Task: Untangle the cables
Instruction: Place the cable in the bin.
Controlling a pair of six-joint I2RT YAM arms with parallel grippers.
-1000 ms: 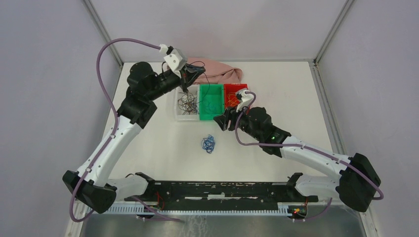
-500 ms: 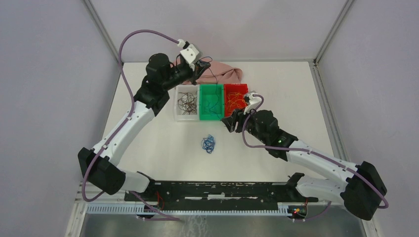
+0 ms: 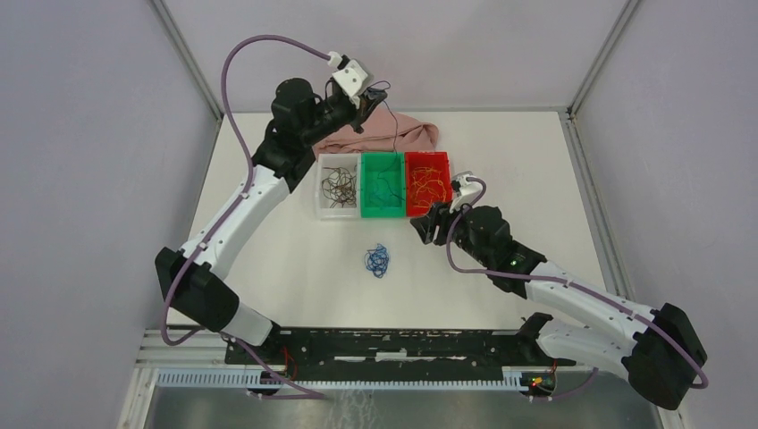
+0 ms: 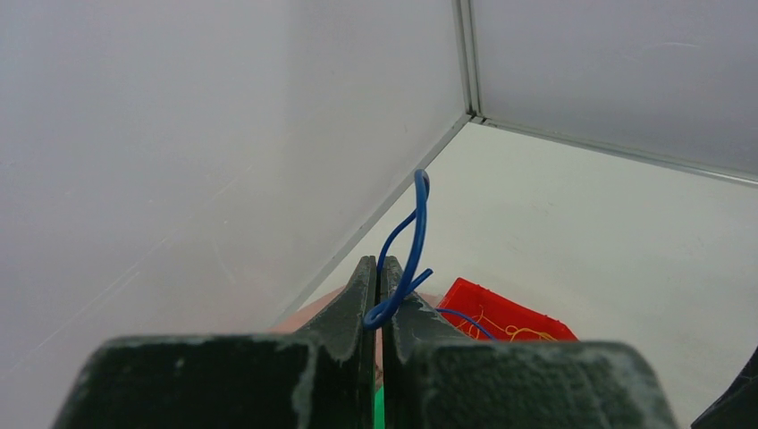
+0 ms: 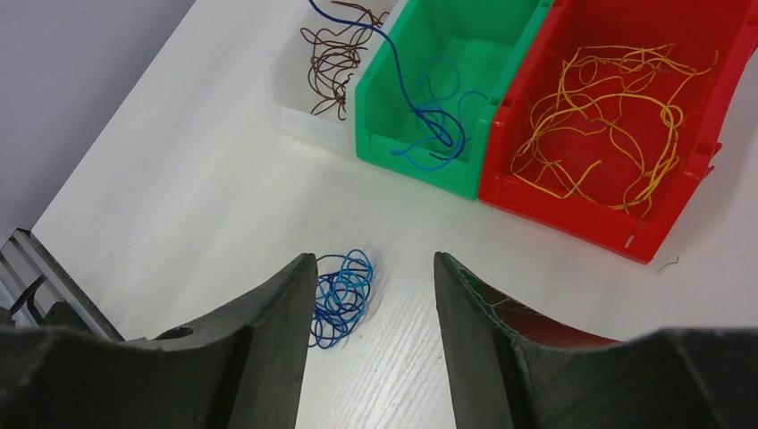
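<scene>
**One Blue Wire Held Aloft, a Blue Knot on the Counter**

The left pincer (image 4: 379, 279), raised above the far edge of the counter (image 3: 286, 259) near the back wall, is clenched on a single blue wire (image 4: 414, 228). The strand loops up past the fingertips. In the right wrist view it trails down into the green bin (image 5: 420, 168), where its lower end lies among a few other loose blue wires (image 5: 438, 134).

Below the raised arm, a pink cloth (image 3: 411, 134) lies crumpled at the back of the counter, just behind three bins set side by side and touching. A clear bin (image 5: 306, 128) on the left holds brown wires (image 5: 332, 58), the green one stands in the middle, and a red bin (image 5: 554, 210) on the right holds curly yellow-orange wires (image 5: 608, 116).

The right pincer (image 5: 375, 268) hovers over the counter in front of the green and red bins, its jaws spread apart and holding nothing. A small blue bundle (image 5: 341, 293) of tangled wires lies alone on the bare counter, in front of the green bin and apart from it. In the right wrist view it sits by the inner edge of one finger, partly hidden behind it. A purple hose (image 3: 234, 63) arcs over the left arm.
</scene>
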